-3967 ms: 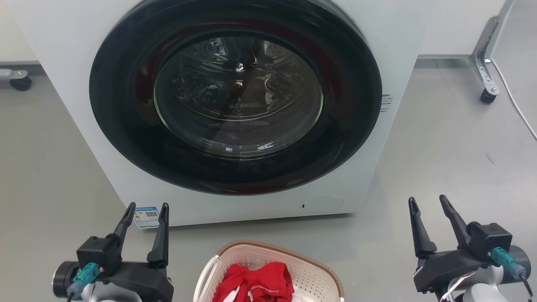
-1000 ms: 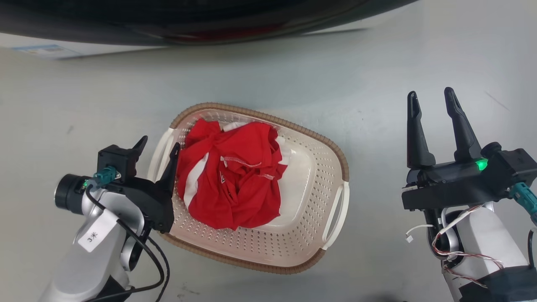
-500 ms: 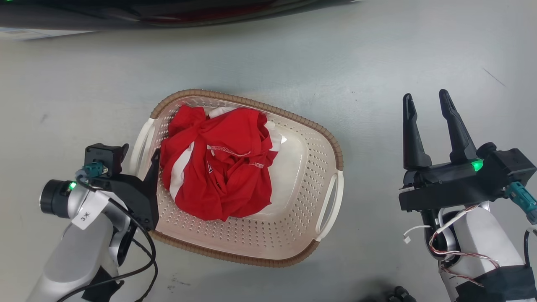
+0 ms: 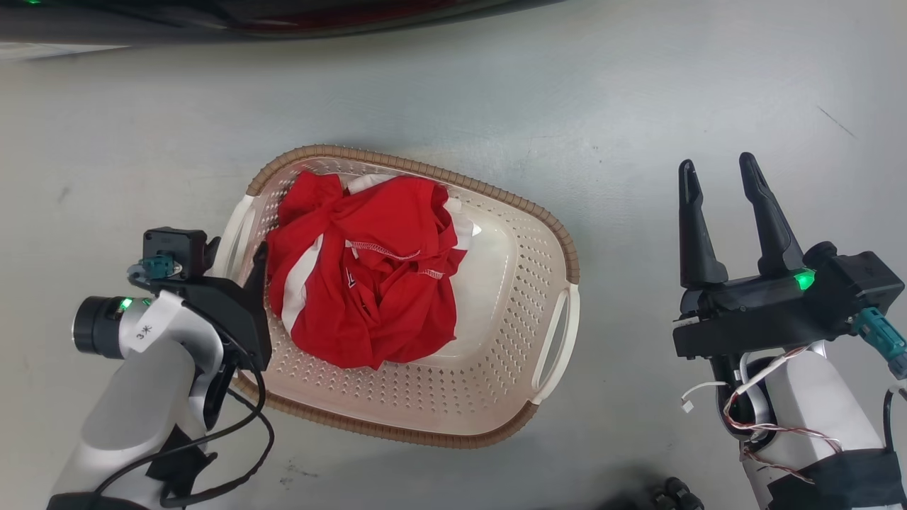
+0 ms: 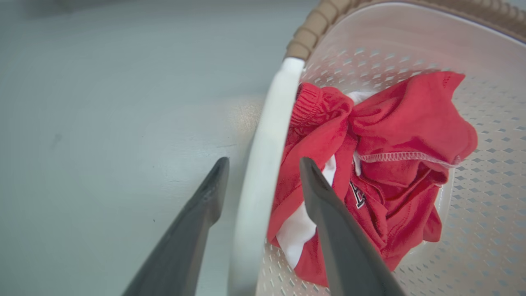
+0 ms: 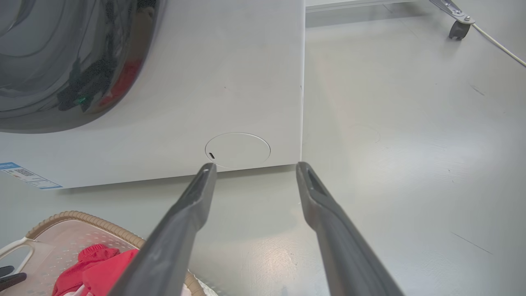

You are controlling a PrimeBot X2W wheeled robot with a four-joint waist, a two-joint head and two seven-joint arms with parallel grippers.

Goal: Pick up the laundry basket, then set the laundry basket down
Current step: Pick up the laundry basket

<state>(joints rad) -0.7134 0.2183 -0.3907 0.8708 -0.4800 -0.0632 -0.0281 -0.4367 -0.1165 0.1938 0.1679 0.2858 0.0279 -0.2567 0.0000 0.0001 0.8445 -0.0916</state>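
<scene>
Matt perforated plastic laundry basket (image 4: 496, 340); soft red cloth (image 4: 368, 283); smooth, faintly glossy floor (image 4: 638, 106), probably painted concrete.

The head camera tipped down from the washing machine (image 6: 246, 82), so the laundry basket (image 4: 489, 382) came from the bottom edge of the head view to its middle. The left gripper (image 4: 235, 248) left its resting pose at the lower left and went to the basket's left handle (image 5: 267, 135). Over the last second its spread fingers (image 5: 328, 213) sank lower, ending astride the handle, the inner one beside the red garment (image 4: 361, 283).
</scene>
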